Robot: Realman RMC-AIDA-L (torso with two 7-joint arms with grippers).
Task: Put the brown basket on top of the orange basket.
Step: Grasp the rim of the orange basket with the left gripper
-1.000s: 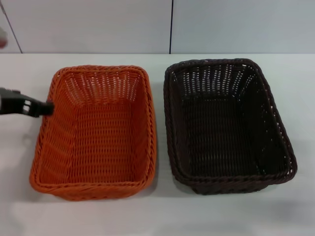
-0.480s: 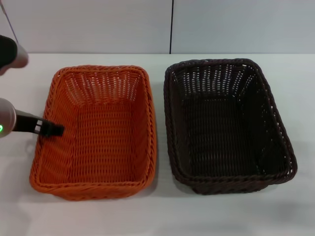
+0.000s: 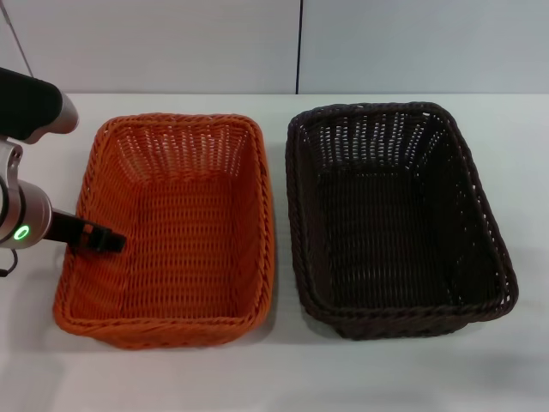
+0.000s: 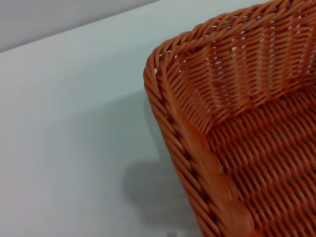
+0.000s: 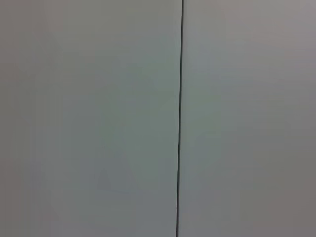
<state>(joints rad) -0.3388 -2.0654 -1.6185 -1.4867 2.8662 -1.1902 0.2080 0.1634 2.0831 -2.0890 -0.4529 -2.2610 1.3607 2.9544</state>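
Note:
The orange basket (image 3: 171,227) stands on the white table at the left in the head view. The brown basket (image 3: 395,219) stands beside it at the right, a narrow gap between them. My left gripper (image 3: 105,240) reaches in from the left over the orange basket's left rim, its dark tip just inside the basket. The left wrist view shows a corner of the orange basket (image 4: 232,128) close up, with no fingers showing. My right gripper is out of view; its wrist view shows only a wall.
The white table (image 3: 283,369) runs around both baskets, with bare surface in front and to the right. A pale wall (image 3: 171,43) with a dark vertical seam (image 3: 299,47) stands behind the table.
My left arm has come further into view and its gripper has moved down at the orange basket's left rim. Both baskets stay where they were.

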